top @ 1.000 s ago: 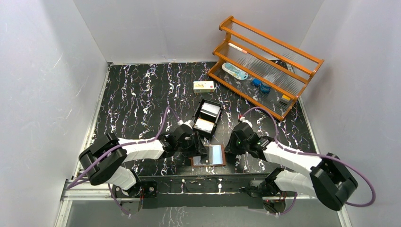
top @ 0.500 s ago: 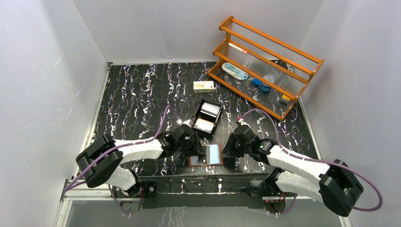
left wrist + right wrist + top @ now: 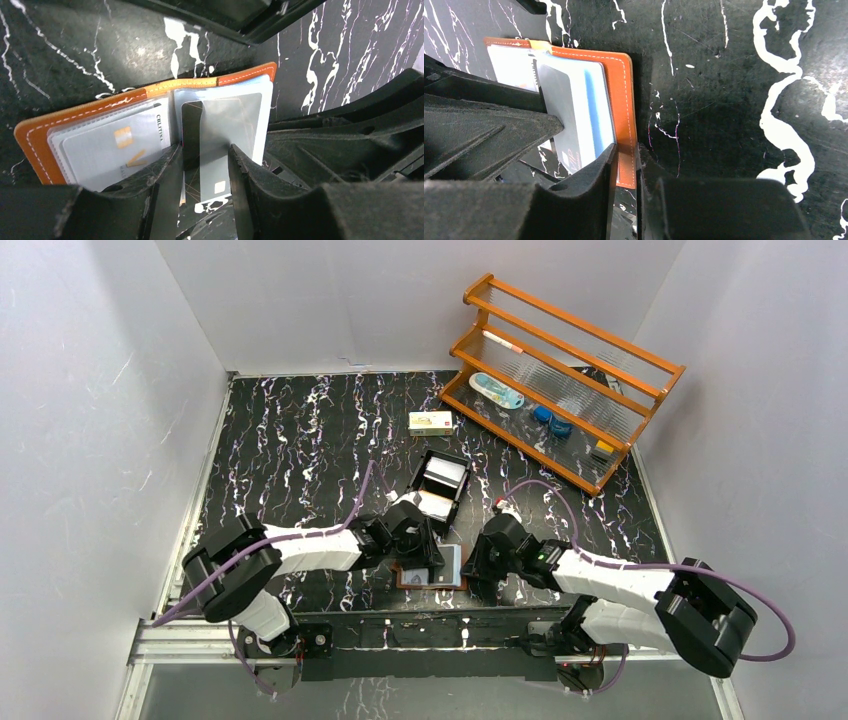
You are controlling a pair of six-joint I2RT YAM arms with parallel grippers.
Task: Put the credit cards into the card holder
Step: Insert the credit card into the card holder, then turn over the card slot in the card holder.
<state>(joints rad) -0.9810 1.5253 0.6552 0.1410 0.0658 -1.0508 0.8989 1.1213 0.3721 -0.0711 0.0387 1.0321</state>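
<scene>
The brown card holder (image 3: 432, 570) lies open on the table near the front edge, between my two grippers. In the left wrist view its left clear pocket (image 3: 100, 150) holds a grey card with a gold chip. A second grey card (image 3: 220, 125) lies at the right pocket over a light blue card (image 3: 594, 110). My left gripper (image 3: 205, 165) stands over that grey card with its jaws slightly apart, and the right finger covers part of it. My right gripper (image 3: 626, 165) is pinched on the holder's right cover edge (image 3: 621, 90).
A black tray (image 3: 440, 485) with a white and a tan card sits just behind the holder. A white-and-yellow carton (image 3: 430, 421) lies further back. A wooden rack (image 3: 565, 380) stands at the back right. Grey walls close in on both sides.
My left gripper has moved right, over the holder and its cards. My right gripper has moved left with the holder's right edge. The holder has shifted a little left.
</scene>
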